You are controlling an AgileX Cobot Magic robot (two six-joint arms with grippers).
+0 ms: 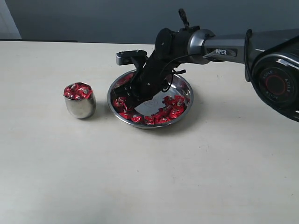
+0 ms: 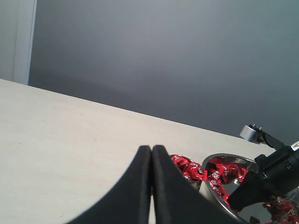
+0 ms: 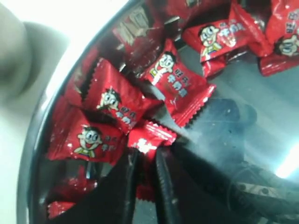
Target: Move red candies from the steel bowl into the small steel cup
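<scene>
The wide steel bowl (image 1: pixel 185 88) sits mid-table with several red candies (image 1: pixel 169 111) along its front rim. My right gripper (image 1: pixel 132 101) reaches down into its left side. In the right wrist view the right gripper (image 3: pixel 146 157) is shut on one red candy (image 3: pixel 152 137), whose wrapper sticks out beyond the tips, with other candies (image 3: pixel 113 100) lying around it. The small steel cup (image 1: pixel 80 106) stands left of the bowl, heaped with red candies (image 1: pixel 78 90). The left gripper (image 2: pixel 151 150) is shut and empty, well above the table, with the cup (image 2: pixel 194 183) and the bowl (image 2: pixel 219 193) beyond it.
The pale table (image 1: pixel 149 177) stretches wide in front of the bowl and cup. A grey wall (image 1: pixel 117 18) runs behind. The right arm's body (image 1: pixel 275 70) hangs over the table's right side.
</scene>
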